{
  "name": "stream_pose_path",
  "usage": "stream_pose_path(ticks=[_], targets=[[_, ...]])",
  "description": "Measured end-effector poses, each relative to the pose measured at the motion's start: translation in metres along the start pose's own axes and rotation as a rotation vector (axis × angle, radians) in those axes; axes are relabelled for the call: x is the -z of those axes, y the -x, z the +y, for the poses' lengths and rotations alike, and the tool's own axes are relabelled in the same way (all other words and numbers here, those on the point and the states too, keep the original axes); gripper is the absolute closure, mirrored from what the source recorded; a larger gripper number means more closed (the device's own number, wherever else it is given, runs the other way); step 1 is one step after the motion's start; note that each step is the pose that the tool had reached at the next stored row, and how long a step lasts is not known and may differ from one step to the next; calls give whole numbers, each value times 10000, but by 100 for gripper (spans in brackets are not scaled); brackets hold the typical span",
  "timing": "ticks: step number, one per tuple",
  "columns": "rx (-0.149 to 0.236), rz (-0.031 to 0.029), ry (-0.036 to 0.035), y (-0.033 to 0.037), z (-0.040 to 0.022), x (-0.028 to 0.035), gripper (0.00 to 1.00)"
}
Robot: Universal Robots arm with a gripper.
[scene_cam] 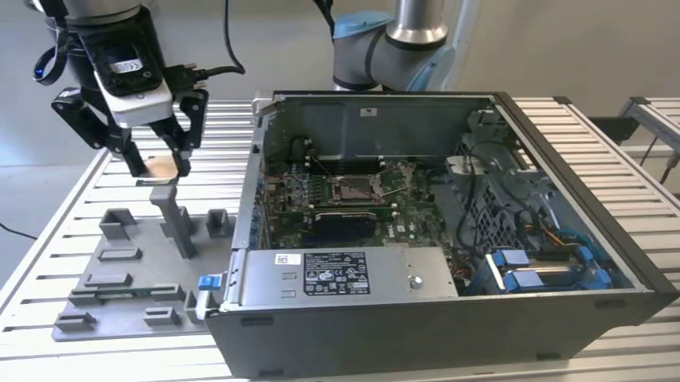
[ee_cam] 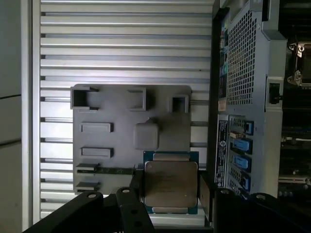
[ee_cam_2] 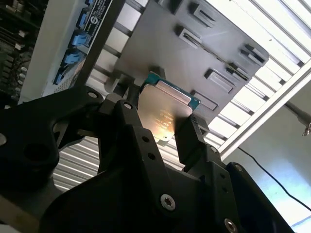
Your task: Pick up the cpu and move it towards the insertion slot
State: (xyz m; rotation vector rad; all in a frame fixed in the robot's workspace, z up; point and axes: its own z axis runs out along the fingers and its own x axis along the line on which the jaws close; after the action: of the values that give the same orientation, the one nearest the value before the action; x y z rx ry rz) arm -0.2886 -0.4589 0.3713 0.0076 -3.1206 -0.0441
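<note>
The cpu [scene_cam: 162, 166] hangs clamped between the fingers of the gripper [scene_cam: 159, 170], above the grey plastic tray [scene_cam: 126, 280] by the worktop's [scene_cam: 53, 239] edge on the exterior view's left. Rightward lies the open computer case [scene_cam: 574, 263], with the insertion slot [scene_cam: 354, 189] inside, well apart from the chip.
</note>
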Motion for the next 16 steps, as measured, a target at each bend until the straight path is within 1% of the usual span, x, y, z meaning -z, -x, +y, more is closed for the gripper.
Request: stream_pose_path(ticks=[9,16], targets=[[-2,34,1,239,-1,5,100],[-3,73,1,463,-2,9,100]])
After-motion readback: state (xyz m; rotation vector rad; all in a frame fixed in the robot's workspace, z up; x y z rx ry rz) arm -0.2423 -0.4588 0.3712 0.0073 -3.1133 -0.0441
